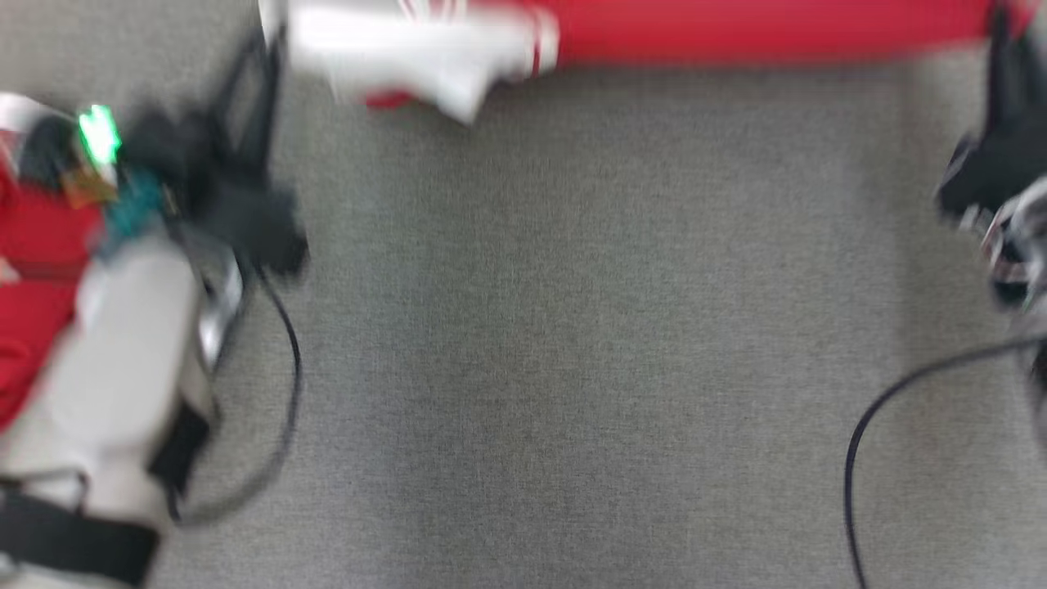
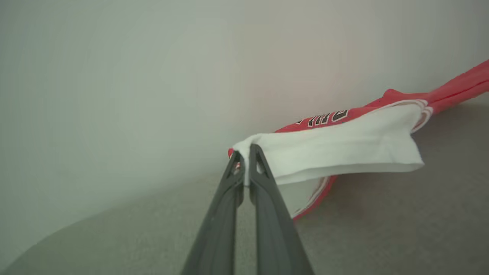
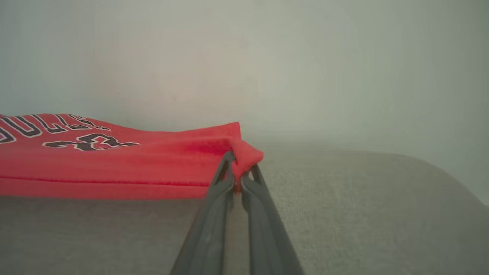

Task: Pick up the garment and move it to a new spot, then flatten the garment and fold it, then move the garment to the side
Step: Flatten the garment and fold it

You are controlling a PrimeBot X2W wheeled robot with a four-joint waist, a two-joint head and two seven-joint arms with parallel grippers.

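The red sports jersey with black letters outlined in white (image 3: 114, 164) is stretched in a long band along the far edge of the grey woven surface (image 1: 572, 327), close in front of a pale plain wall (image 2: 114, 76). In the blurred head view it runs across the top of the picture, from one gripper to the other.

The left gripper (image 2: 246, 152) has its two dark fingers pressed together on a white fabric part of the jersey (image 2: 344, 149). This part spreads away from the tips, and a shadow lies on the surface below it. The right gripper (image 3: 240, 164) is clenched on a red corner of the same jersey, and the cloth bunches into a small fold over its tips.

At the left edge of the head view, more red cloth (image 1: 33, 270) lies beside the pale left forearm (image 1: 123, 352). A black cable (image 1: 883, 409) curves over the surface at the lower right.
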